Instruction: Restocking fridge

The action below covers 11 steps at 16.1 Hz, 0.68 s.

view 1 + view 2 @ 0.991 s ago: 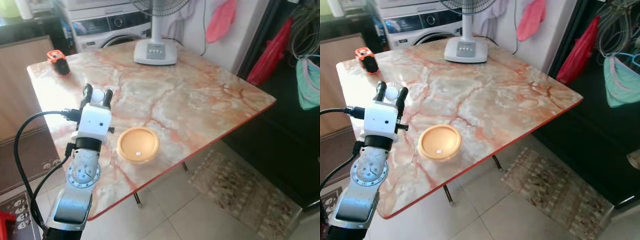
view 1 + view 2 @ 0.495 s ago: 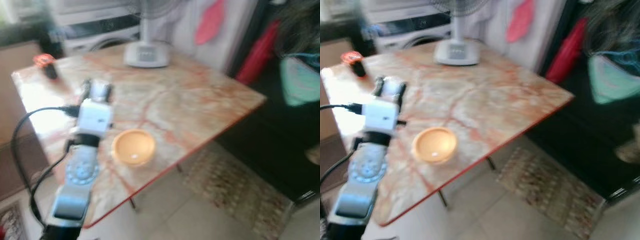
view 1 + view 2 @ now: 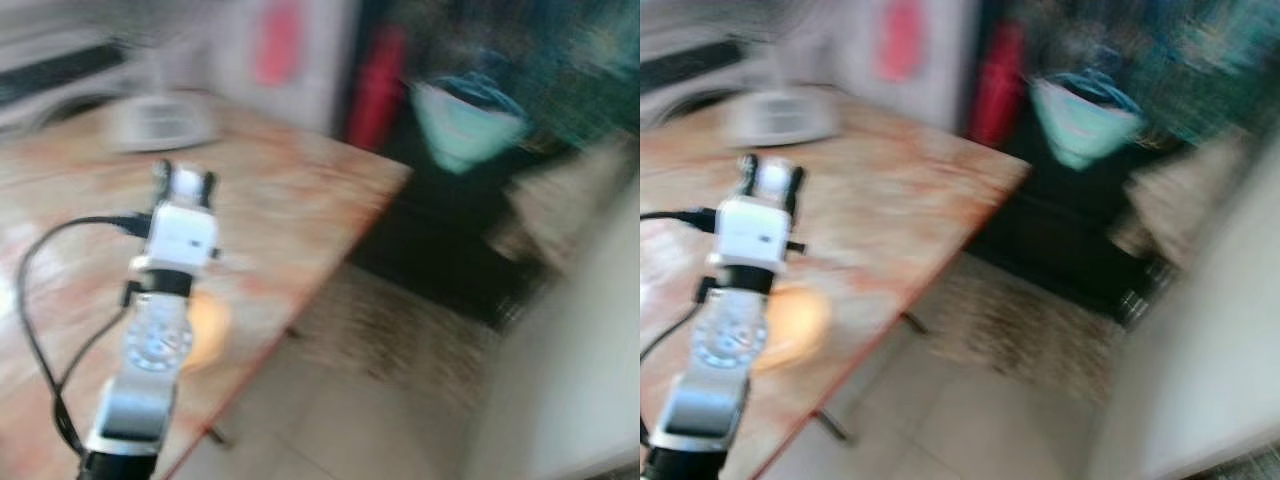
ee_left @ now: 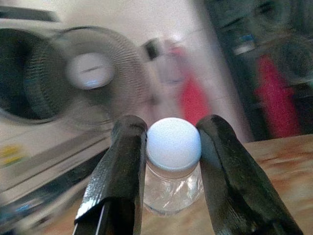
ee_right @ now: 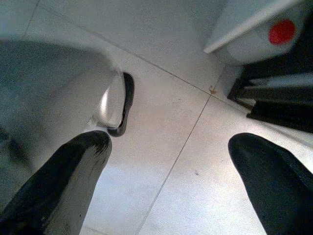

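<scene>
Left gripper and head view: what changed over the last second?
The head camera swung toward the robot's right, so the table slid left in view and everything blurred; this is camera motion, not the objects moving. The left gripper stays shut on the white-capped bottle, raised over the table. The orange bowl sits beside the arm as before.

Bright daylight, heavy motion blur, soft focus

Domestic room: marble-pattern table [image 3: 300, 200], tiled floor [image 3: 330, 420], floor rug [image 3: 400, 330], electric fan [image 4: 93, 73] at the upper left.
</scene>
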{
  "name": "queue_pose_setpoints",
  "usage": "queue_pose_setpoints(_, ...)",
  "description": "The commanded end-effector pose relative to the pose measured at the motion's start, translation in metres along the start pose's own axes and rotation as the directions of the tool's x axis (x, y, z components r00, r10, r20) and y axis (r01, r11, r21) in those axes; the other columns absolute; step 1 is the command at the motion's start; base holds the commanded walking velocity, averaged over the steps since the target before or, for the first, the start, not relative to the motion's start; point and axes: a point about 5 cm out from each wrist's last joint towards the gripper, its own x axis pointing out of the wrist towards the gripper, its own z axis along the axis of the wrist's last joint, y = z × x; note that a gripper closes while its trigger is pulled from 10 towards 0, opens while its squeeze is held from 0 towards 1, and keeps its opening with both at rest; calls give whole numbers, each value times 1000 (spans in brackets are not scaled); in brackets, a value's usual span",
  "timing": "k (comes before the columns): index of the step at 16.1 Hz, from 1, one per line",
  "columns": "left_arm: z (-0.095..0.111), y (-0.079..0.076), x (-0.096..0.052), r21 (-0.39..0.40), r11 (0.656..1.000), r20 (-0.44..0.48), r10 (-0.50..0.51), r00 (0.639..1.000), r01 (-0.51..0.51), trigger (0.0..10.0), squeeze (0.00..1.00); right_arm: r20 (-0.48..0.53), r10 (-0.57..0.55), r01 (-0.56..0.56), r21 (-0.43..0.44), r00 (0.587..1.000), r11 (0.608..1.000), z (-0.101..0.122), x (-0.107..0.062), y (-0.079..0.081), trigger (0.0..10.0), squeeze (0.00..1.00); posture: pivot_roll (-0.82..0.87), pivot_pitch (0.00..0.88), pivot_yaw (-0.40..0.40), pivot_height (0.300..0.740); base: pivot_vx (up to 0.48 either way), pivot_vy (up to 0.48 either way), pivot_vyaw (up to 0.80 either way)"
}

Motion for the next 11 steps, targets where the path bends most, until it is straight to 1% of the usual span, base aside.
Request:
queue_pose_setpoints(1, 9, -12, 0, -36, 998, 41, -54, 998, 56, 10000, 0, -14, -11, 11, 2, 1000, 1000, -5, -2, -4, 10000, 0, 109, 0, -12, 740, 0, 0, -769)
queue_pose_setpoints(4, 11, -15, -1, -27, 997, 48, -67, 997, 69, 10000, 0, -17, -12, 12, -2, 1000, 1000, -5, -2, -4, 10000, 0, 108, 0, -14, 740, 0, 0, -769)
queue_pose_setpoints(6, 10, -15, -2, -30, 997, 46, -71, 996, 73, 10000, 0, -19, -2, 2, -39, 1000, 999, -5, -2, -4, 10000, 0, 110, 0, -16, 740, 0, 0, -769)
queue_pose_setpoints(11, 11, -18, -2, -54, 995, 53, -84, 995, 87, 10000, 0, -22, -5, 5, -32, 1000, 999, -6, -2, -5, 10000, 0, 108, 0, -21, 740, 0, 0, -769)
